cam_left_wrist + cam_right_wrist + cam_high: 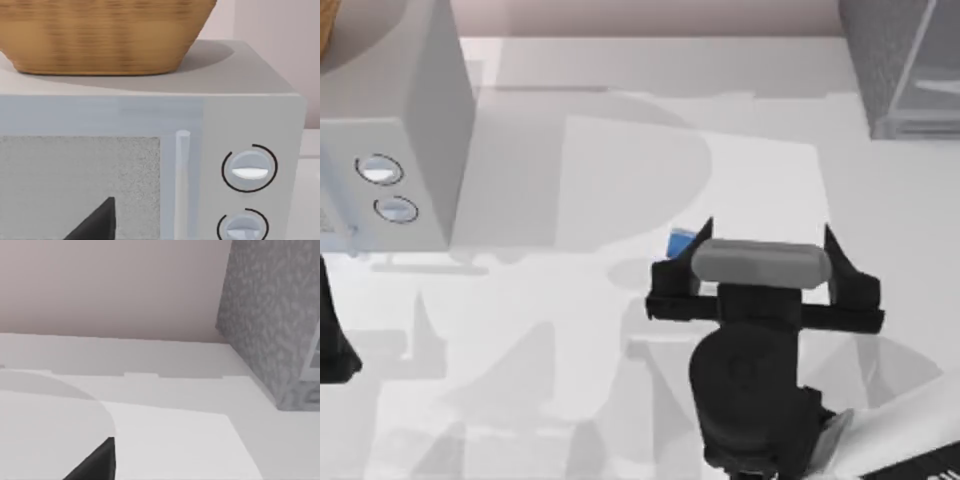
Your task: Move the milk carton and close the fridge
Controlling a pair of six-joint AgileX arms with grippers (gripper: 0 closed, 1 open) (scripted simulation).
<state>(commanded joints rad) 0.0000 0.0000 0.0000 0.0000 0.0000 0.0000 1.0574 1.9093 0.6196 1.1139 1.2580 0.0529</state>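
Top view: the right gripper (768, 235) of the AgileX pair hangs over the white table (880, 220) a little toward five o'clock from the centre, its two dark fingertips spread wide, one at either end of the grey wrist bar. One milk carton (682, 243) stands just beside the gripper's finger on the nine-o'clock side, a blue corner of it peeking out from under the arm (whether finger and carton touch cannot be told). One fridge (905, 65), dark grey and speckled with light frame edges, fills the one-o'clock corner, well apart from the carton. One pale grey box (415, 130) carrying two round dials (379, 170) sits at nine to ten o'clock. The left arm (334, 340) is parked at the eight-o'clock edge.

Left wrist view: the pale grey box fills the frame head-on, with one woven basket (100, 35) resting on its top, one upright door handle (182, 185) and the two dials beside it. One dark fingertip (97, 225) of the left gripper juts in at six o'clock; its spread cannot be told.

Right wrist view: the speckled fridge stands at three o'clock on the table, a pinkish wall (110, 285) behind, and one dark fingertip of the right gripper shows at seven o'clock.
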